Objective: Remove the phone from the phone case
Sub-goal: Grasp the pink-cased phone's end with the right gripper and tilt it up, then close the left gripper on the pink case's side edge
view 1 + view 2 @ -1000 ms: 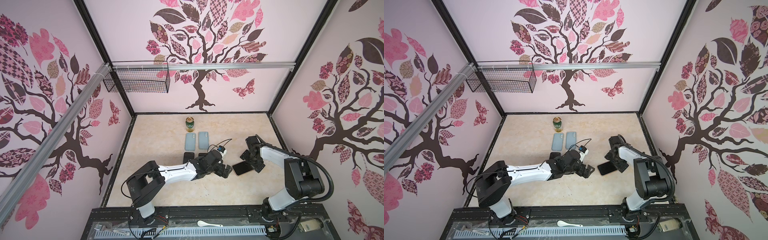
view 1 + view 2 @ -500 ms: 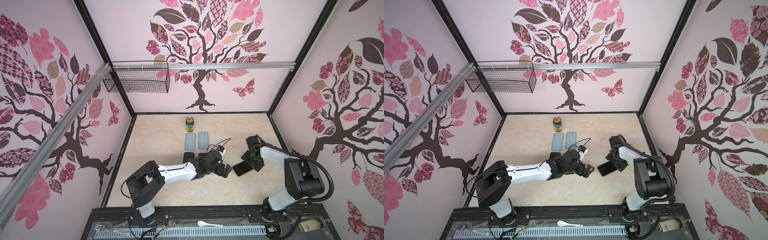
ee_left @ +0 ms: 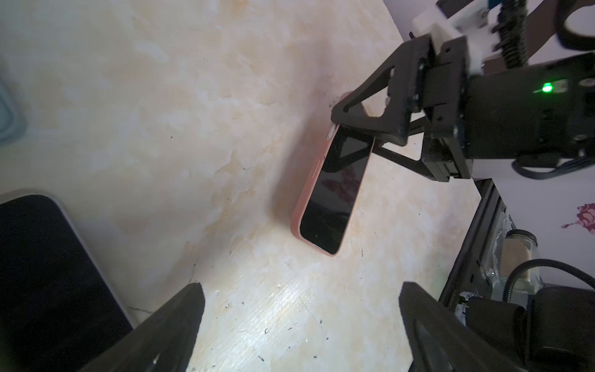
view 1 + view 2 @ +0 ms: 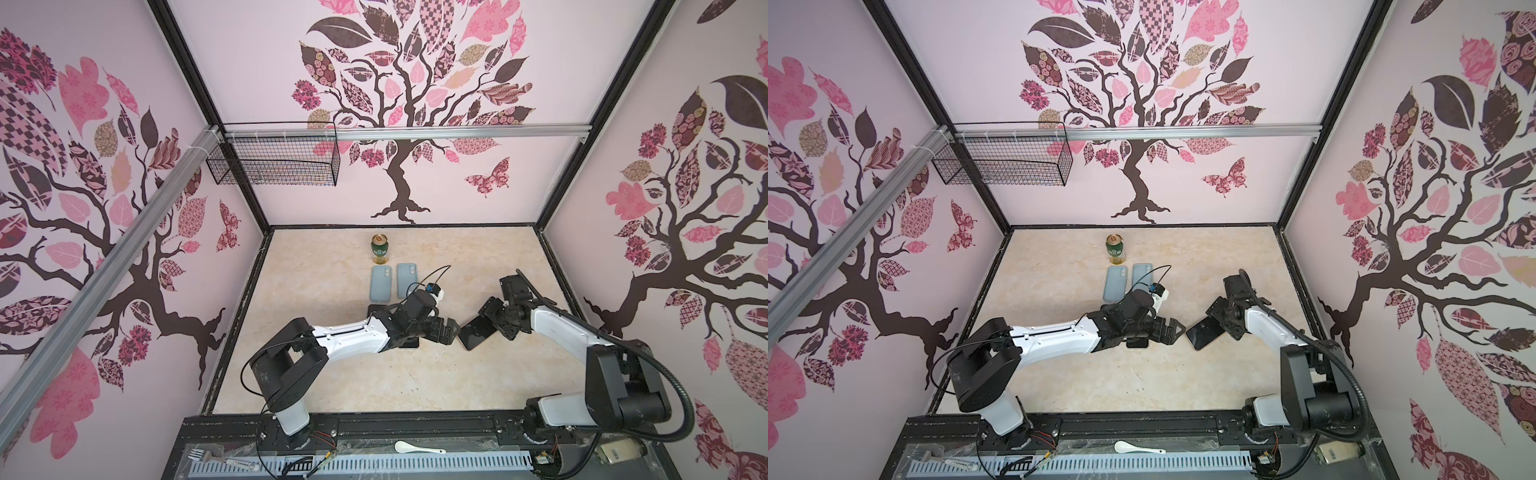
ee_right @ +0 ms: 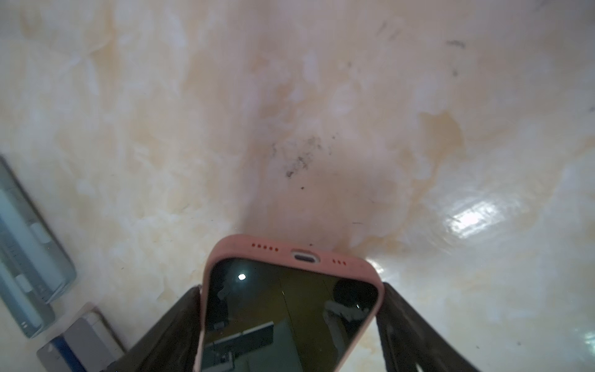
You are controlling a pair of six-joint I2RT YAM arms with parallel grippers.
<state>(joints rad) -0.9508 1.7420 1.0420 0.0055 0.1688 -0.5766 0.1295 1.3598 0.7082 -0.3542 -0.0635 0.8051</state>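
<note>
Two claws sit close in both top views: my left claw (image 4: 449, 331) gapes just beside the phone (image 4: 477, 332). Left wrist: its pink case (image 3: 307, 193) sits ahead of the spread fingers (image 3: 174, 328). Right wrist: my right claw (image 5: 289, 309) clamps the case, phone inside.

The phone case (image 5: 231, 254) looks like matt, soft pink rubber; the phone (image 5: 289, 315) in it shows a glossy black glass face. The table (image 4: 332, 374) is polished and marble-patterned, with fine scuffs. The can (image 4: 379, 251) is shiny metal; just beside the can, two blue cases (image 4: 381, 282) look like smooth, matt plastic.
</note>
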